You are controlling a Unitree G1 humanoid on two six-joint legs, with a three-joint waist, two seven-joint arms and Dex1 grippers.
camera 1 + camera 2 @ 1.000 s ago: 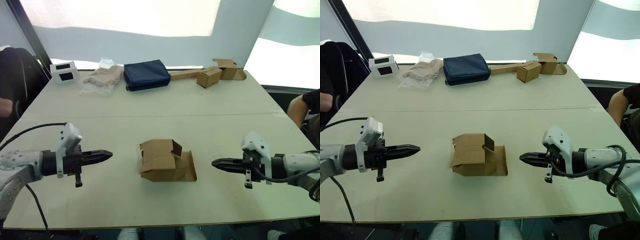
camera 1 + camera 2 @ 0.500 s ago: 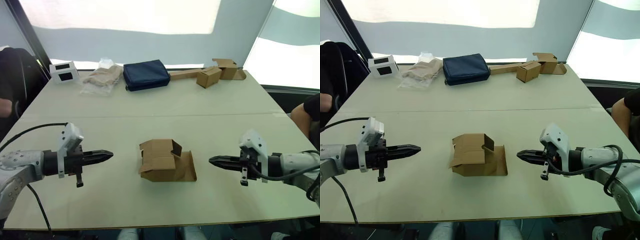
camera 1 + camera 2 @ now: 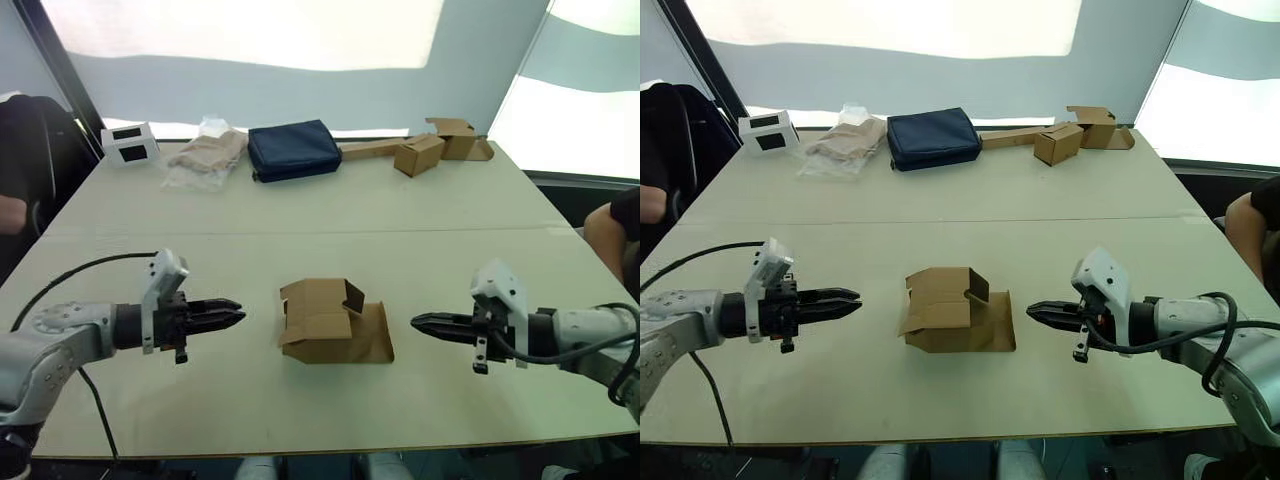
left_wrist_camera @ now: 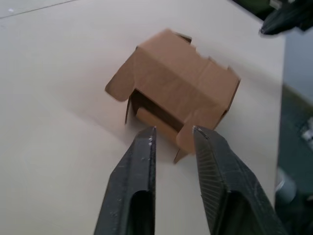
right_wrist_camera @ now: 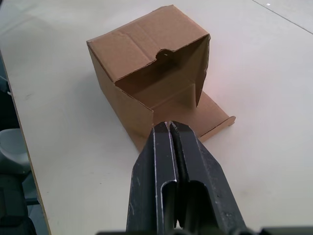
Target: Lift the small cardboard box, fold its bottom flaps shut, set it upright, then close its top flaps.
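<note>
Both arms have closed in on the small cardboard box [image 3: 330,322] over the last second, the left gripper [image 3: 232,316] moving most, so this reads as the approach before the lift, nothing grasped yet. Left gripper's fingers [image 4: 138,181] are slightly parted and empty, tips near the box's left side but, as far as the view shows, not touching. The box lies on its side mid-table toward the front edge, flaps loose; the right gripper [image 3: 424,324] points at its open end with fingers pressed together, holding nothing.

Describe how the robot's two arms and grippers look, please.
Both arms are light grey with a white camera block at the wrist and loose black cables. The left gripper and right gripper each have two long, tapering black fingers with hollowed slots.
</note>
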